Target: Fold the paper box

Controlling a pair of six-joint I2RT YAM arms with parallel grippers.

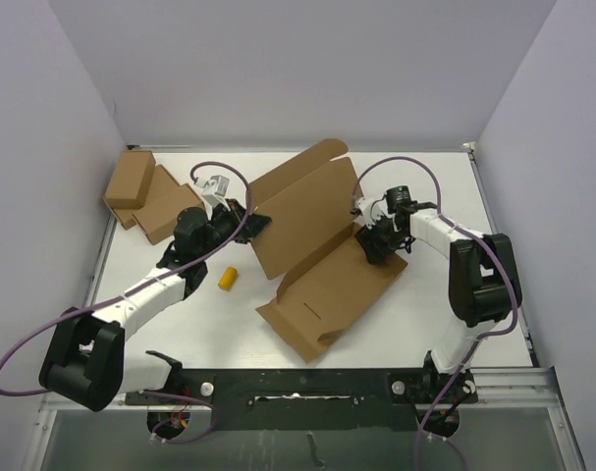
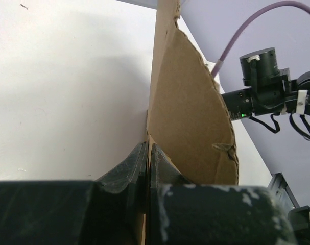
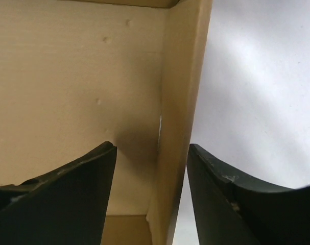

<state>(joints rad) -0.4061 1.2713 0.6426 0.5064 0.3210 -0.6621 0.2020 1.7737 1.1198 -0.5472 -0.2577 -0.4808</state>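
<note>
The paper box (image 1: pixel 327 289) is a large brown die-cut sheet in the middle of the table. Its far panel (image 1: pixel 302 201) is tilted up and its near panel lies flat. My left gripper (image 1: pixel 252 222) is shut on the left edge of the raised panel. In the left wrist view its jaws (image 2: pixel 147 153) pinch the cardboard edge, and a rounded flap (image 2: pixel 190 117) rises beyond them. My right gripper (image 1: pixel 378 241) is at the box's right side. It stands open (image 3: pixel 152 150) astride an upright side flap (image 3: pixel 181 102), with a gap on one side only.
Two smaller brown boxes (image 1: pixel 131 181) (image 1: pixel 170 211) lie at the far left. A small yellow cylinder (image 1: pixel 228 279) rests on the white table (image 1: pixel 445 196) near the left arm. Pale walls close in the far, left and right sides. A black rail (image 1: pixel 307 385) runs along the near edge.
</note>
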